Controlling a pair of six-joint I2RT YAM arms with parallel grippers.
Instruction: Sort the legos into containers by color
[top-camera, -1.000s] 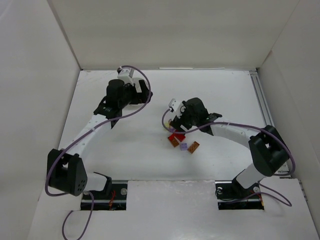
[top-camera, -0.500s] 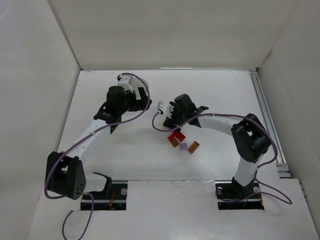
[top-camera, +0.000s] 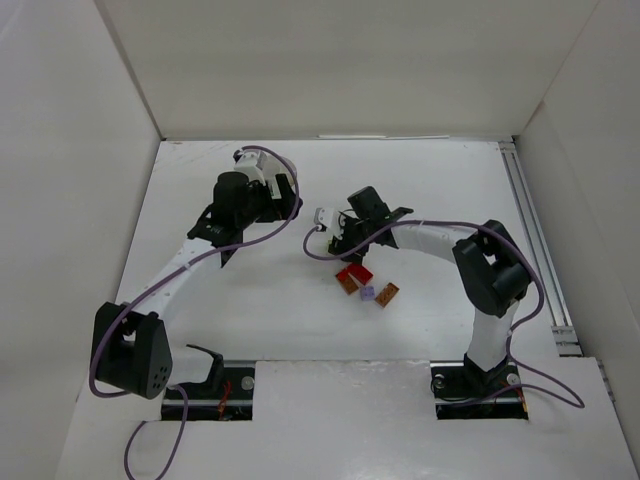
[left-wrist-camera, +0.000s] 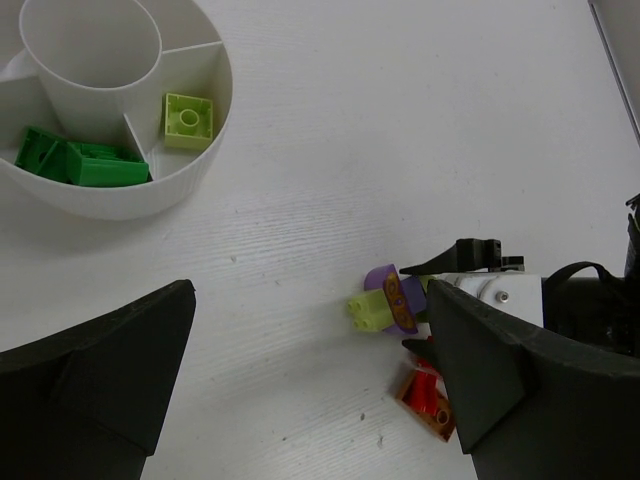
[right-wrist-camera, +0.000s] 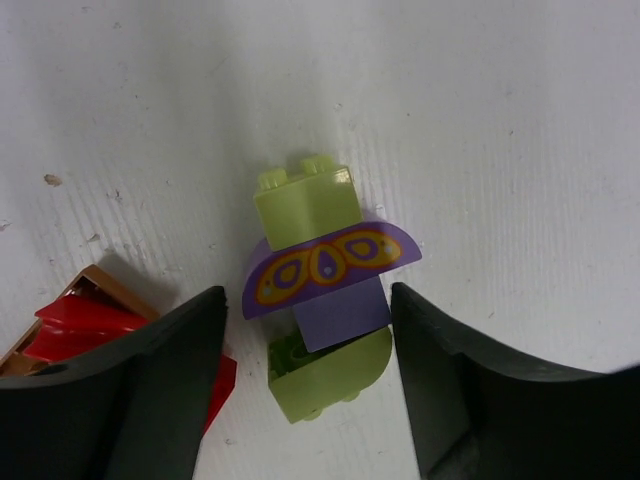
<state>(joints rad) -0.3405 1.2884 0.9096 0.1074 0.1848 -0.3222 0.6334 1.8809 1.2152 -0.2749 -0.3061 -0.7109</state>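
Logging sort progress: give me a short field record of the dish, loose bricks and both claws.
dish: green bricks in one wedge, one yellow-green brick in the next
right claw: open, astride a yellow-green and lilac cluster, not gripping
left claw: open, holding nothing
loose nearby: red brick and brown brick beside the cluster

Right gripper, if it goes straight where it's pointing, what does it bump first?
Most likely the clump of lilac and yellow-green legos lying between the fingers of the open right gripper. How far off it is, I cannot tell.
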